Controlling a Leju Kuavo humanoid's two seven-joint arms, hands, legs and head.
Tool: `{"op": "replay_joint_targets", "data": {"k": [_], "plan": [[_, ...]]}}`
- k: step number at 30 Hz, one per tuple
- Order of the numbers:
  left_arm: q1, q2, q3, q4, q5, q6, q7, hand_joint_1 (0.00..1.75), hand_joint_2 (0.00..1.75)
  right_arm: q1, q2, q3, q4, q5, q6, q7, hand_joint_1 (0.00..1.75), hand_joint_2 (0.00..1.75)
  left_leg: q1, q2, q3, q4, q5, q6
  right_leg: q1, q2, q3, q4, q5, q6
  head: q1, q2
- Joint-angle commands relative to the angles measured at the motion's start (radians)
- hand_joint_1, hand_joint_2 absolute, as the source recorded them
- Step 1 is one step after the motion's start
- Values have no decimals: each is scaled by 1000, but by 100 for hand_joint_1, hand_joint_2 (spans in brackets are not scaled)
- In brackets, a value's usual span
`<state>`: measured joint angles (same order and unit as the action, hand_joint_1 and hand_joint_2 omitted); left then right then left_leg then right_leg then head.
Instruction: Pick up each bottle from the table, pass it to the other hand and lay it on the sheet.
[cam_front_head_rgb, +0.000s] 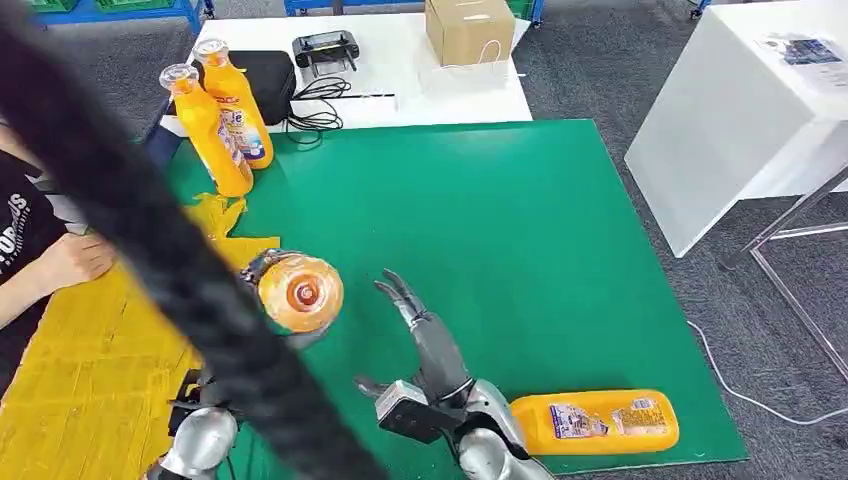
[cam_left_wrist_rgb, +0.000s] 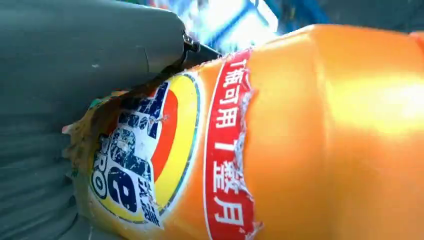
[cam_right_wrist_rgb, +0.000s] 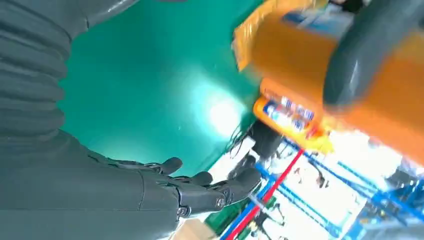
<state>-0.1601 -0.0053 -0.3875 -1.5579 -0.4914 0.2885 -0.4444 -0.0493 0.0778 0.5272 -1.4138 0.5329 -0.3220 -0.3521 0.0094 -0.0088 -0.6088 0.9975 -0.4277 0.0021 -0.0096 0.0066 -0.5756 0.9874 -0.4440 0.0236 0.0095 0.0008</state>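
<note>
1. Bottle in left hand: orange bottle (cam_front_head_rgb: 300, 292) gripped by the left hand (cam_left_wrist_rgb: 75, 65), raised above the near-left part of the green mat (cam_front_head_rgb: 500, 230), its cap end turned toward the head camera. Left wrist view shows the grey thumb pressed against its torn label.
2. Right hand (cam_front_head_rgb: 425, 335): holds nothing, fingers straight and apart, pointing forward over the mat, just beside the held bottle and not touching it. Right wrist view has the fingers (cam_right_wrist_rgb: 200, 187) stretched out over green, with the held bottle close by and a grey finger of the other hand wrapped across it.
3. Yellow sheet (cam_front_head_rgb: 80, 370): lies on the left of the table, near side, partly over the mat edge. No bottle lying on the part in view.
4. Lying bottle (cam_front_head_rgb: 595, 422): on its side on the mat at the near right edge, label up, next to the right forearm.
5. Two standing bottles (cam_front_head_rgb: 222, 115): upright at the far-left corner of the mat, close together.
6. Person's hand (cam_front_head_rgb: 75, 258) resting on the sheet's left edge.
7. Behind the mat on a white table (cam_front_head_rgb: 400, 70): cardboard box (cam_front_head_rgb: 470, 30), black controller (cam_front_head_rgb: 326, 48), black cables.
8. Thick black cable (cam_front_head_rgb: 150, 230) blurred across the left of the head view.
</note>
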Motion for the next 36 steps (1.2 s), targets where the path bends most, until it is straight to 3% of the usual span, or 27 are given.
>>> {"op": "replay_joint_targets", "data": {"k": [1,6,8,11,15,18,22,30,35,36], "plan": [[-48,33,31,67,-30,12,5,175,175,16,-29,-53,-49,5,5,7,0,175,0,-1,2,0,0,0,0,-2,3,-1,-1,0,0,0],[-48,33,31,67,-30,12,5,175,175,16,-29,-53,-49,5,5,7,0,175,1,-1,4,0,-1,0,1,-2,6,-1,-1,0,0,0],[-69,92,20,106,-300,105,102,175,175,24,-39,-70,-81,12,-7,1,0,175,1,0,4,0,-1,0,1,-2,6,-1,-1,-1,0,0],[-119,177,15,264,-631,102,236,175,175,46,-60,-102,-153,24,0,6,0,175,0,-1,4,-1,0,0,0,-2,4,-1,0,-1,0,0],[-182,216,-6,572,-954,67,418,175,175,51,-68,-138,-192,39,21,11,0,175,0,0,7,-3,0,0,1,-2,8,-3,0,-1,0,0],[-229,200,21,793,-964,61,471,175,175,48,-67,-150,-198,44,23,13,0,175,1,1,9,-3,0,0,1,0,9,-3,0,-1,0,0],[-266,183,93,923,-958,65,538,175,175,52,-70,-147,-206,57,22,19,0,175,0,2,6,-1,0,0,1,1,5,-1,-1,0,0,0],[-294,147,233,970,-867,21,575,175,175,57,-63,-148,-214,82,5,37,0,175,0,2,8,-2,0,0,0,1,9,-1,1,0,0,0],[-293,138,255,957,-853,33,577,175,175,61,-62,-148,-220,89,3,42,0,175,0,1,13,-2,0,0,0,1,12,-1,0,-1,0,0],[-289,132,268,947,-837,41,565,16,175,63,-62,-150,-222,91,2,43,0,175,0,2,14,-2,0,0,1,1,13,-2,1,-1,0,0]]}}
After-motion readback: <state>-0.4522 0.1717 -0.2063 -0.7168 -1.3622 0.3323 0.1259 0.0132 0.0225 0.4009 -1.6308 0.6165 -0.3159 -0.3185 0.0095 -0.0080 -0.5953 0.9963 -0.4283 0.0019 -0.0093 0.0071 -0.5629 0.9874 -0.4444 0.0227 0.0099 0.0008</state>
